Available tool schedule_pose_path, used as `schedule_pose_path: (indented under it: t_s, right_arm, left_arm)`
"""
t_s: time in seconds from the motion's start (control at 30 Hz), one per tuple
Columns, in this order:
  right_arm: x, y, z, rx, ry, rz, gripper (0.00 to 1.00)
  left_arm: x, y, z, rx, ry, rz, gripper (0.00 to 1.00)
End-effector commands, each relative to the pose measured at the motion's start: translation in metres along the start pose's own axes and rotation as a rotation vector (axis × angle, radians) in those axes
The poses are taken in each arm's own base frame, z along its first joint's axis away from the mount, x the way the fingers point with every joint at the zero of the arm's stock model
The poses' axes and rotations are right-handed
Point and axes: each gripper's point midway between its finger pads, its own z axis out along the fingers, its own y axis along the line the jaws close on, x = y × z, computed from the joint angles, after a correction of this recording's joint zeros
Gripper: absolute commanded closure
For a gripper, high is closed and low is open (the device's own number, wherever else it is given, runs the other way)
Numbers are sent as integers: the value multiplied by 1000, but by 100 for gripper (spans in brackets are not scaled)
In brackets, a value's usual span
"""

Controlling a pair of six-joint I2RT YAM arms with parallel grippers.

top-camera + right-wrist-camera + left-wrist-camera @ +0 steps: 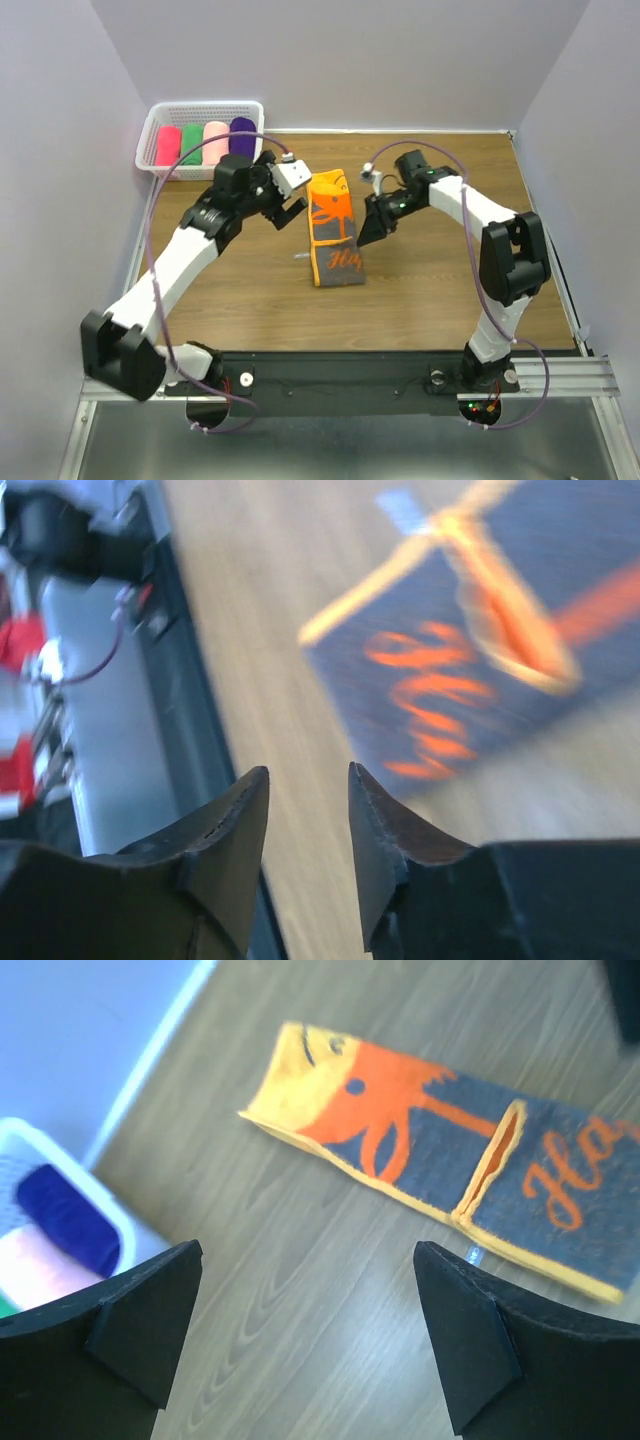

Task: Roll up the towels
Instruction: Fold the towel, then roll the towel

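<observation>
Basket: white slotted basket [205, 105] at the table's [430, 290] 10 o'clock corner, holding hot-pink roll [168, 145], green roll [191, 143], pale pink roll [215, 140] and purple roll [242, 135] side by side.
Writing: orange cursive "Ha" on the towel's grey near end; the rest is cut off or blurred.
Task towel: orange towel [333, 230], folded into a long strip, lying mid-table.
Left gripper [307, 1255]: at the towel's 10 o'clock, spread wide, empty.
Right gripper [308, 772]: at its 3 o'clock, jaws narrowly apart, seemingly gripping nothing.

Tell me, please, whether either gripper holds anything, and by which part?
Nothing is held: the left gripper and right gripper are empty; the orange towel lies free.
</observation>
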Motion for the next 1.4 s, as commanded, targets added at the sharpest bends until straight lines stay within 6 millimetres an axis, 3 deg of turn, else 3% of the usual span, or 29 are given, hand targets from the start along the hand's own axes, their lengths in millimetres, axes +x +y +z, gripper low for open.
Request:
schedule_pose_path:
  t_s: [0.0,0.1,0.13,0.17,0.23,0.27,0.4,0.57,0.73,0.87,0.97,1.1,1.2,1.23,1.37]
  right_arm:
    - [12,38,40,-159,76,-31,60]
    - [15,19,57,-173,92,16,62]
    - [16,12,61,-165,100,24,62]
    - [17,2,68,-156,109,34,62]
    - [22,-9,74,-149,122,54,62]
    - [24,-14,77,-142,124,57,62]
    - [45,-33,87,-114,154,101,62]
    - [50,-29,87,-130,156,125,60]
    - [29,-17,78,-125,120,118,58]
    - [-1,1,62,-101,65,62,57]
    - [-12,5,52,-88,37,57,53]
    - [-29,2,30,-44,-21,20,36]
    - [-43,-15,2,1,-87,34,20]
    - [-54,-21,-16,25,-130,28,13]
    - [-72,-31,-54,130,-206,-18,0]
  left_arm:
    - [-10,-36,-31,67,-89,-47,1]
    - [7,-58,-38,87,-71,31,1]
    - [8,-74,-36,116,-62,70,1]
    - [23,-91,-34,137,-31,100,1]
    - [41,-100,-30,97,32,204,1]
    - [53,-118,-29,129,42,248,1]
    - [67,-139,-25,159,30,353,1]
    - [72,-174,-9,259,31,436,1]
    - [77,-206,12,320,50,489,1]
    - [77,-216,30,327,60,515,8]
    - [73,-211,39,299,62,524,17]
    - [74,-210,51,297,78,557,22]
    - [79,-213,59,307,97,565,23]
    - [82,-213,61,307,108,568,23]
    - [100,-215,73,309,166,583,22]
